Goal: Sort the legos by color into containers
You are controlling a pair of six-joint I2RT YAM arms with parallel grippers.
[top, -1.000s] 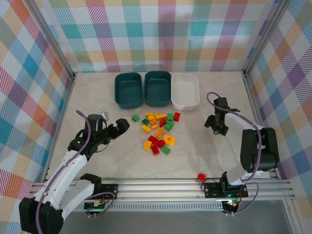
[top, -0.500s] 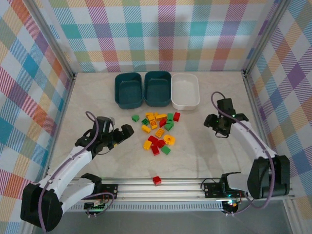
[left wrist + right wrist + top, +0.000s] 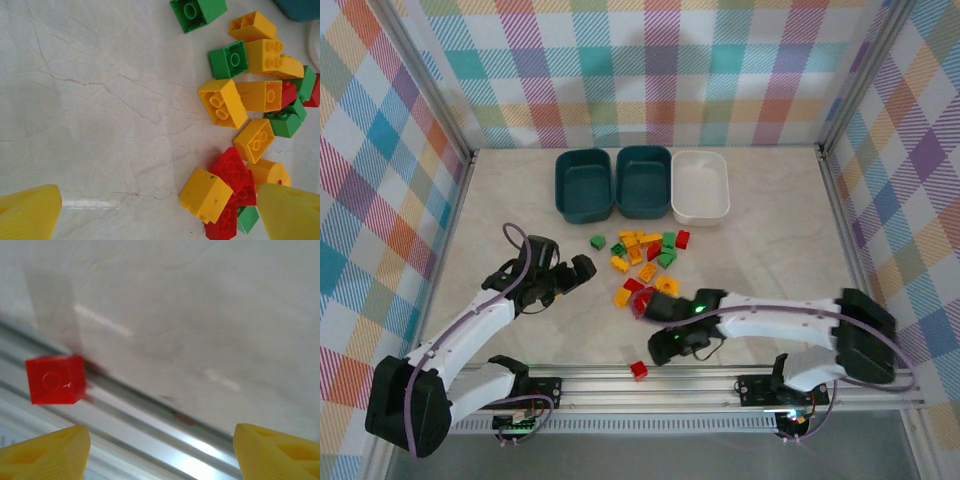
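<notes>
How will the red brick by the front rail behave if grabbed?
Likely stiff and light: the red brick looks like small hard plastic. Its flat faces suggest sliding, not rolling. At the rail, a push might wedge it.

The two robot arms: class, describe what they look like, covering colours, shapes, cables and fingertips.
Both the left arm and the right arm have smooth white tubular shells with black joints. A thin purplish-grey cable loops alongside the left arm. The left gripper and the right gripper carry blunt, wedge-shaped yellow fingertips with a fine ribbed texture.
</notes>
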